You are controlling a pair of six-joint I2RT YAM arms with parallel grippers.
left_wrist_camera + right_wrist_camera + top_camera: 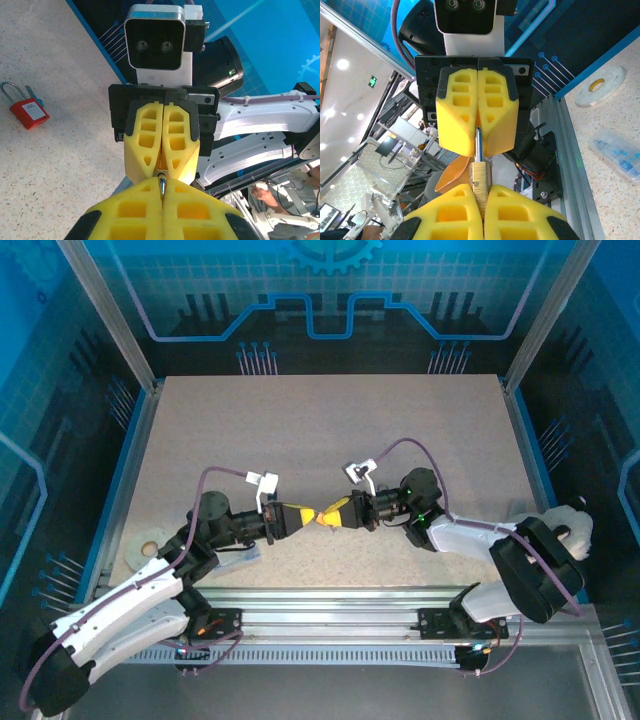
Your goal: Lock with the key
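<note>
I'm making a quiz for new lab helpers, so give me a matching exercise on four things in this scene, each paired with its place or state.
Things:
1. red padlock
2. brass padlock
3. tape roll
4. left hand

Places or states:
A. shut on a silver shackle
B. flat on the table near its left edge
C. body gripped by the right hand
D. lying on the table with a teal key beside it

Pairs: 1-D, 2-C, 3-B, 4-A.
</note>
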